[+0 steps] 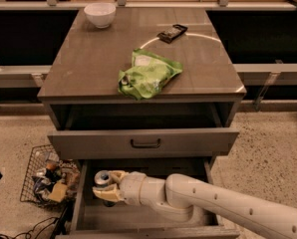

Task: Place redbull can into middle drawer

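My gripper (106, 186) is reaching into the middle drawer (138, 220), jaws gripping the one redbull can (101, 178) near its left wall; I'm counting one bowl (100, 14) at the counter's (88, 59) far-left corner.

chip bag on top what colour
The chip bag is green with white, camera view. The gripper holds the redbull can in the middle drawer.

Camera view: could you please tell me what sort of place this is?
Likely an office kitchen or test lab: a cabinet with bowl and snack bag on top, counters behind. The claw holds the can inside the drawer.
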